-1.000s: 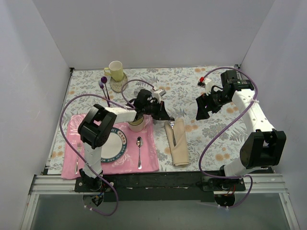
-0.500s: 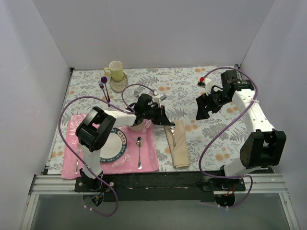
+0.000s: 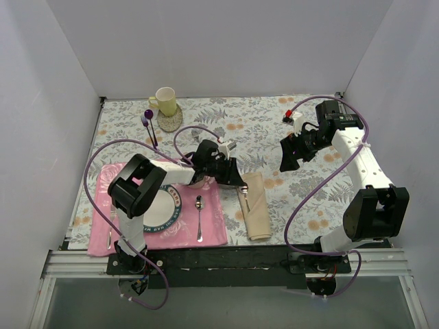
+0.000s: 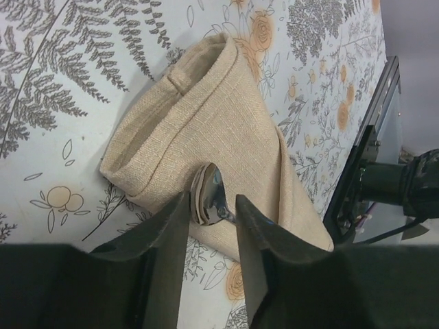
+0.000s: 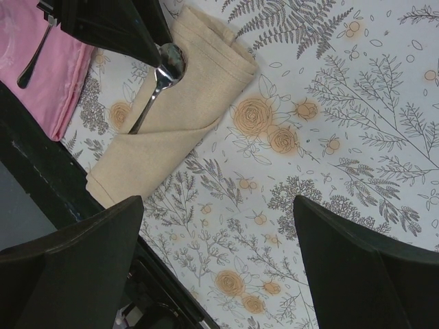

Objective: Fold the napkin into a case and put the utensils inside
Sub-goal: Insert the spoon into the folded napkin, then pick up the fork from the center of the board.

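One beige-tan case [image 3: 255, 212], narrow and oblong, laid near the middle of the table's [image 3: 322, 219] near edge, just right of the pink placemat [image 3: 214, 226]. On its far end, one silver spoon [image 4: 209, 195], bowl resting on the cloth, handle running along it toward the near edge; any second utensil not discernible. Low over that far end, left gripper [image 4: 210, 203], fingers [image 4: 164, 240] parted a little to either side of the bowl, clasping nothing discernible. Toward the right edge, right gripper [image 5: 219, 233], spread wide and empty, hanging above the table well apart from the case. On the placemat, plate [image 3: 176, 200] and longer spoon [image 3: 199, 219]; near the far-left corner, yellow mug [image 3: 164, 101].
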Available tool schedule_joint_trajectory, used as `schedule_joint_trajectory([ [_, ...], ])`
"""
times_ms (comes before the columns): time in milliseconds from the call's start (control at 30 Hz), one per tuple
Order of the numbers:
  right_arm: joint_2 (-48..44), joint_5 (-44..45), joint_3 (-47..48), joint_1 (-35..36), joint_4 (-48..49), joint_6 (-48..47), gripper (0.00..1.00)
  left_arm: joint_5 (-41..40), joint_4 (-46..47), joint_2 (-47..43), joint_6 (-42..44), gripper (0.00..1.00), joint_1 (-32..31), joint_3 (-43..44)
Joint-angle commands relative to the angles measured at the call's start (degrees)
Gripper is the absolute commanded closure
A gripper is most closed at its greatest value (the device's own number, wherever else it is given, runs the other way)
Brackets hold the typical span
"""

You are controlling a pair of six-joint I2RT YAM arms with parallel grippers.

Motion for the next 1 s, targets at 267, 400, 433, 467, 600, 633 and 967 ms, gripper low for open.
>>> schedule_joint_trajectory([
  [267, 2.2, -1.7, 3.5, -0.3, -1.0, -1.8, 0.01, -9.1, -20.0, -11.0, 17.5, 0.56, 4.5, 15.5],
  [400, 3.5, -2.1, 5.4, -0.4, -1.0, -1.8, 0.01, -9.4, -29.5, -5.6, 23.2, 0.55, 14.4, 28.1],
  [433, 4.1, -2.0, 6.1, -0.3, -1.0, -1.9, 0.01, -9.7, -31.3, -4.0, 24.2, 0.55, 16.3, 31.0],
  [467, 4.3, -2.0, 6.4, -0.4, -1.0, -1.9, 0.01, -10.6, -35.1, -2.4, 26.6, 0.55, 17.9, 34.2],
  [600, 4.9, -2.4, 6.9, -0.4, -0.8, -1.5, 0.01, -10.0, -42.6, 7.0, 30.5, 0.54, 25.3, 47.7],
  [633, 5.3, -2.5, 6.9, -0.4, -0.7, -1.2, 0.01, -9.3, -43.9, 8.9, 30.5, 0.54, 26.5, 51.7],
  [967, 6.4, -0.6, 7.6, -0.4, 1.9, 1.4, 0.01, -12.3, -33.9, 7.3, 13.6, 0.33, 28.7, 37.8],
])
